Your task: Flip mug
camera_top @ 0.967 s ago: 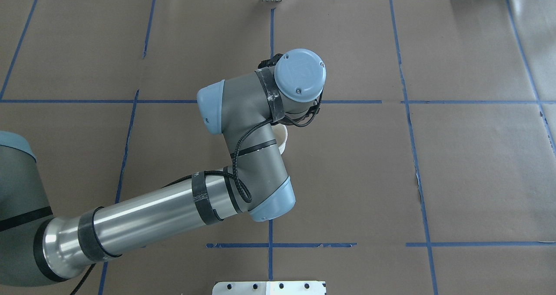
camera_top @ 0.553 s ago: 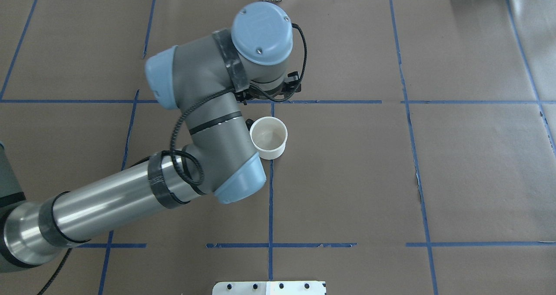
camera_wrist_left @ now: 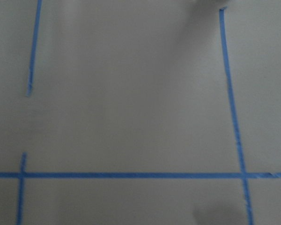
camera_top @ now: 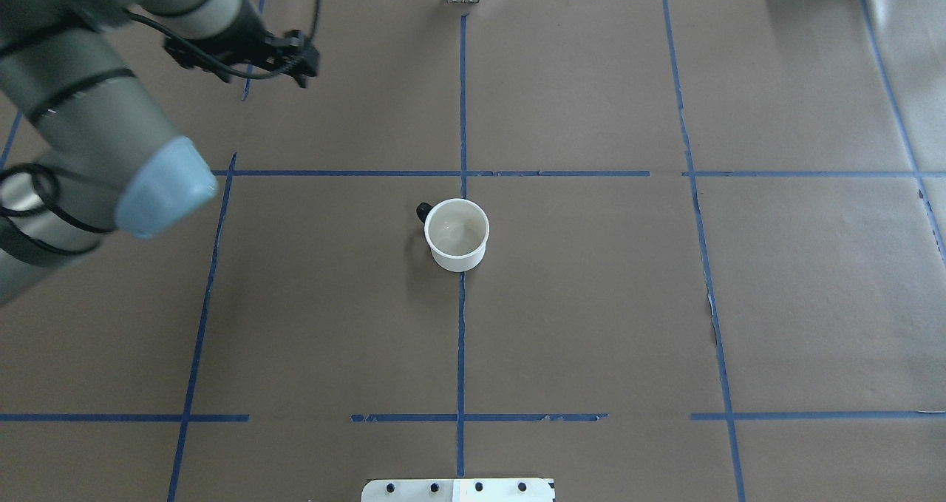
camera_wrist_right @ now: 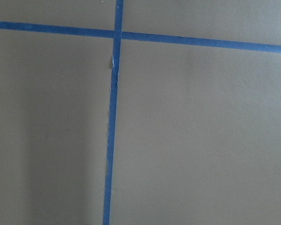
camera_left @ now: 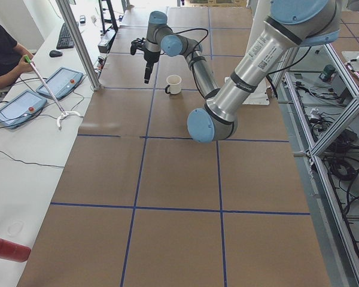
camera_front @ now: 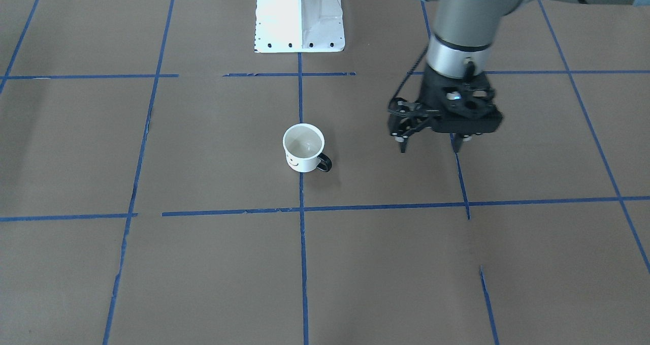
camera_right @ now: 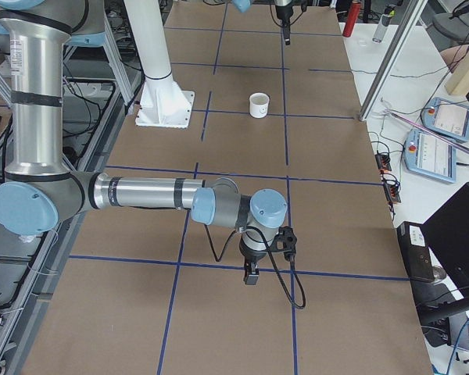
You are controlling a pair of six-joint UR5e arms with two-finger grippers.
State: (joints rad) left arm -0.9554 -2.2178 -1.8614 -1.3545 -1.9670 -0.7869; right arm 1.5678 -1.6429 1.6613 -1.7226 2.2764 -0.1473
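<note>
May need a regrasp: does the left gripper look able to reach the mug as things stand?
Probably yes. The left gripper hangs open, apart from the mug. The mug stands upright with its handle toward that side, and nothing lies between them.

The table (camera_top: pixel 591 302) is covered in brown paper (camera_top: pixel 798 280) gridded with blue tape (camera_top: pixel 460 339). The white base plate (camera_front: pixel 299 14) sits at one edge. The mug (camera_top: pixel 458 234) stands upright, mouth up, on the tape line running out from that plate, well apart from it.

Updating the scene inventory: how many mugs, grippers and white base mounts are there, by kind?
Mug: 1
Grippers: 2 (left gripper, right gripper)
White base mount: 1
Total: 4
</note>
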